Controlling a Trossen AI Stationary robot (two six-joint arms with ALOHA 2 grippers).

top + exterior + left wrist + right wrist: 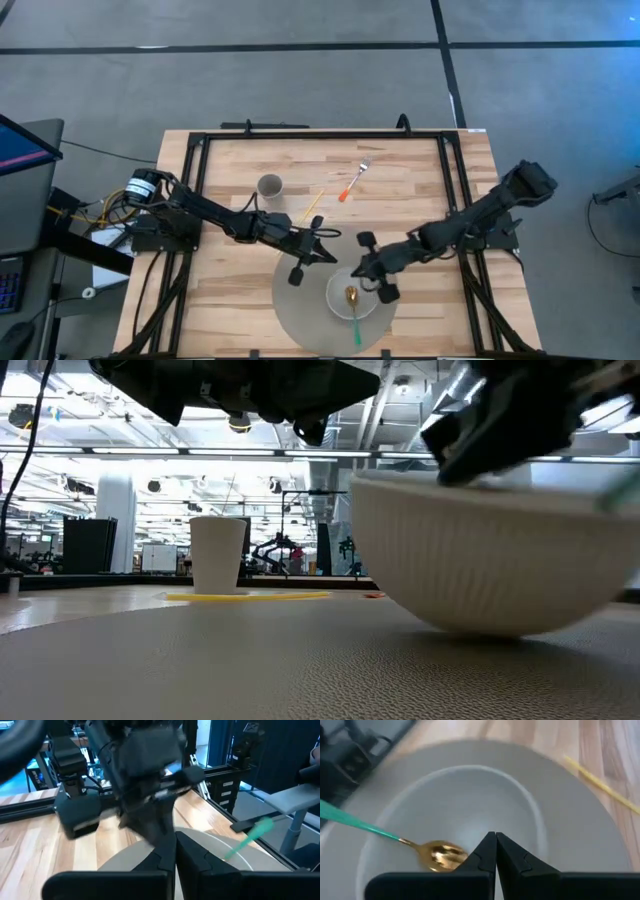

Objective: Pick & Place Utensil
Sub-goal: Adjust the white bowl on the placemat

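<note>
Setting: robotics lab or industrial test hall.
Floor: grey concrete with dark marked lines [300, 46].
Ceiling: exposed beams and strip lights [150, 420], seen in the low view.
Background: dark racks [88, 545] and machinery on an open floor.
Workstation: wooden table [230, 160] in a black frame, cabling [95, 212], a monitor [25, 170] alongside.

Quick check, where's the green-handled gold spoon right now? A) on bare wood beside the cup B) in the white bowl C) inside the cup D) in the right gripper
B: the spoon lies with its gold head in the white bowl and its green handle over the rim, while the right gripper hangs shut above it, holding nothing.
</note>
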